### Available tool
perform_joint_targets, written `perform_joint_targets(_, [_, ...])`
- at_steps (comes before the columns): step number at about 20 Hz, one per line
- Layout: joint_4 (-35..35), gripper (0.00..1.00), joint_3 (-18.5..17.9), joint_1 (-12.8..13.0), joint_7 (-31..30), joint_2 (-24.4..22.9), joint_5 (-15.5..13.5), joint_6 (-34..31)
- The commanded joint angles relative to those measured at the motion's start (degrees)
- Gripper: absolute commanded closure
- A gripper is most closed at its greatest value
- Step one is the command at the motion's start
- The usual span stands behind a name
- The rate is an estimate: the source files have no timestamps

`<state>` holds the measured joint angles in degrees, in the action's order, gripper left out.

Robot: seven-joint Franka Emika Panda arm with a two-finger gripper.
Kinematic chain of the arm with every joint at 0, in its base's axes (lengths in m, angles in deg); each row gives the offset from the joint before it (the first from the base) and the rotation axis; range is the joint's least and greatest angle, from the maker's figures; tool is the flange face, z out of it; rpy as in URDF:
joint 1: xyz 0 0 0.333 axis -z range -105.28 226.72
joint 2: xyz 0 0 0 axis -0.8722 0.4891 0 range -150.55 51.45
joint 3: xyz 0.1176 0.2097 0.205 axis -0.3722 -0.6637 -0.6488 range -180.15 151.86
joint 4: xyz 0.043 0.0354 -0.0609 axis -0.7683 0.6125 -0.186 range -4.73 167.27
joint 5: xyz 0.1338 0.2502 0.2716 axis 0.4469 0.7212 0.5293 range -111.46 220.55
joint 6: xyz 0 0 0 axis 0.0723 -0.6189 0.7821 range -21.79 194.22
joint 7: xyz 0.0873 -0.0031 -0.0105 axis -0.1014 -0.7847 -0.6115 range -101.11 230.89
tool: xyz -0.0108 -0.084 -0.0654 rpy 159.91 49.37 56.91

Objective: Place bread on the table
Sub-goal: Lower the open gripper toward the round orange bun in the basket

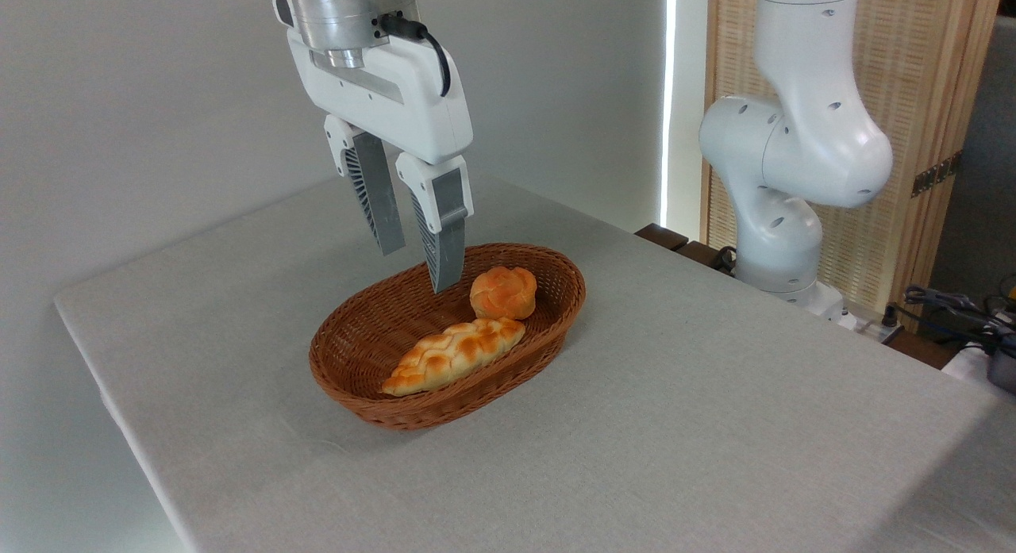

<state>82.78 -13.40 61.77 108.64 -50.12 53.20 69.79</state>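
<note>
Orange-golden and knotted on top, the bread [503, 292] sat inside the wicker basket [365, 378], at its far right end, close to the rim. Just in front of it lay a long pale braided loaf [452, 355], its upper end touching or nearly touching the bun. The basket rested near the middle of the grey cloth-covered surface [714, 426]. Above the basket's left rear part hung the pincer [417, 267], pointing down, its two fingers apart and holding nothing, the nearer fingertip [444, 279] just left of the bun and higher than it. The arm's white base [782, 243] stood beyond the surface's right edge.
</note>
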Motion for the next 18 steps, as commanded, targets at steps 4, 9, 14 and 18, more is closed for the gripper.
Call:
perform_joint_targets(4, [0.0, 0.00, -0.4, 0.4, -0.4, -0.2, 0.2, -0.9])
perform_joint_targets(9, [0.1, 0.00, -0.4, 0.4, -0.4, -0.3, 0.2, -0.9])
perform_joint_targets(14, [3.8, 0.00, 0.0, 0.4, -0.3, -2.4, 0.1, 0.2])
perform_joint_targets(18, [9.7, 0.00, 0.6, 0.4, -0.3, -6.0, 0.1, 1.8])
